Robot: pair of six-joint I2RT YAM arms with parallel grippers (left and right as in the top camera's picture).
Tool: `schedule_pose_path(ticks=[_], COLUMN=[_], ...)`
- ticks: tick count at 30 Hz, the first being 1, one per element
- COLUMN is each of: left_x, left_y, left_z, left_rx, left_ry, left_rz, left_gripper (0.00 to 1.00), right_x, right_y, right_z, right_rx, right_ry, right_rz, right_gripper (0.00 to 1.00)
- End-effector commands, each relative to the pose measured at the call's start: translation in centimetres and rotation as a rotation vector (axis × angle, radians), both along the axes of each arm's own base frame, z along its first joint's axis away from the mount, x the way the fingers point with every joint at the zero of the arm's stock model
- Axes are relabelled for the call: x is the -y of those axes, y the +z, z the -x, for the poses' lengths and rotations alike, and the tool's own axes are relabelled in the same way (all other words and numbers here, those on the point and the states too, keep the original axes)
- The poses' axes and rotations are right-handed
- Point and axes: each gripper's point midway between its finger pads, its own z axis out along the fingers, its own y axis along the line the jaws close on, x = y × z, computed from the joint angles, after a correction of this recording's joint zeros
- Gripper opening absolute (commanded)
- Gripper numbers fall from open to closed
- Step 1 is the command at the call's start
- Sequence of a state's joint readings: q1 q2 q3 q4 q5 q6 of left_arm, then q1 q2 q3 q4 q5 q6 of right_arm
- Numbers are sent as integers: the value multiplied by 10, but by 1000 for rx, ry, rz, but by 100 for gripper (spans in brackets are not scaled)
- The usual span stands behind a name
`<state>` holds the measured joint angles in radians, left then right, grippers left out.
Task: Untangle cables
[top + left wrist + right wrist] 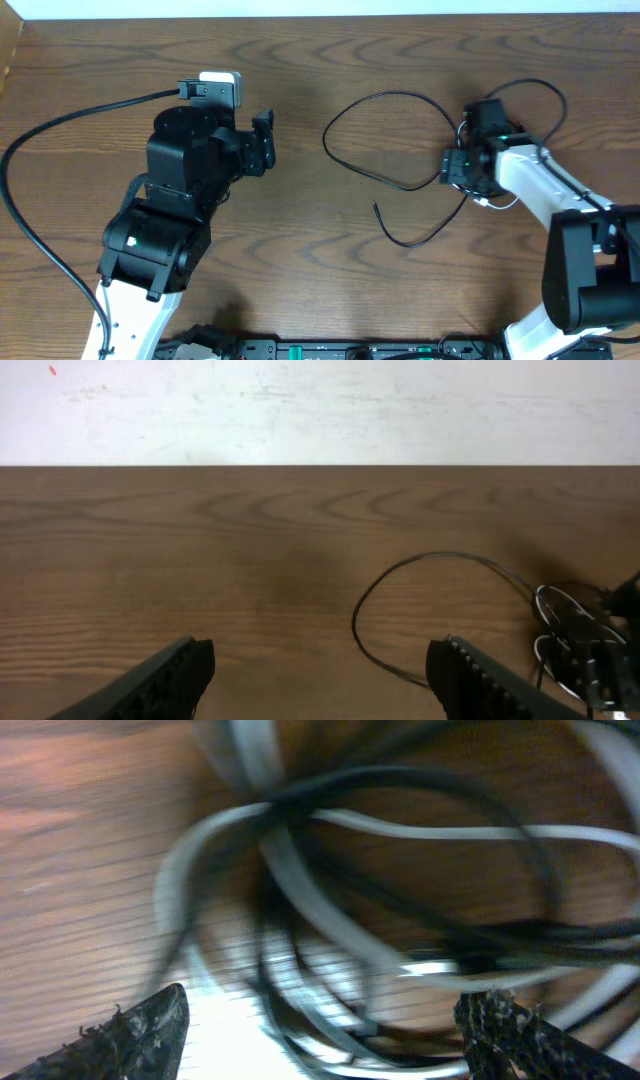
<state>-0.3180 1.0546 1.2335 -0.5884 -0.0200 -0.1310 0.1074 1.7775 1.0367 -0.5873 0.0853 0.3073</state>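
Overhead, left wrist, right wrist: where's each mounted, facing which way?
Overhead: above the table, looking straight down; shows both arms, the left claw, and the right claw at the cables.
Left wrist: on the left arm, looking across the table toward the wall; own open fingers at the bottom.
Right wrist: close over the tangled cables, blurred; own fingers in the bottom corners.
Shared: overhead and left wrist show the same cables.

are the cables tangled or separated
Tangled: thin black and white cords cross in a bunch at the right claw; one black loop trails out.
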Motion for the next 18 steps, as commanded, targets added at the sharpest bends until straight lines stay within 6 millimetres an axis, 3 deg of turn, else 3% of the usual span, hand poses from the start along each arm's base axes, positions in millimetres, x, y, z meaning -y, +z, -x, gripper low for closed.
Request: schedule_pose_path(ticks=[1,4,8,9,10,18], left_x=[2,2,1,1,1,1], left_y=[10,10,10,10,10,10], left_z=[2,2,2,2,2,2], left_rx=[19,19,19,19,19,19], left_ry=[-12,-11,-11,-11,-11,-11], left_rz=[15,16,15,15,15,15], left_gripper=[74,73,74,74,74,73], right_x=[6,4,-17,-24,-36,-115], right_y=[-4,-4,-4,-4,-2,15], right_z=[6,10,13,13,11,-7], right_rx=[-32,-47,-59,-55,-48,76], right_ry=[25,42,77,89,98,274], right_rz=[-32,-42,-129,-153,-196,-362], right_gripper=[81,73,24,7,1,1])
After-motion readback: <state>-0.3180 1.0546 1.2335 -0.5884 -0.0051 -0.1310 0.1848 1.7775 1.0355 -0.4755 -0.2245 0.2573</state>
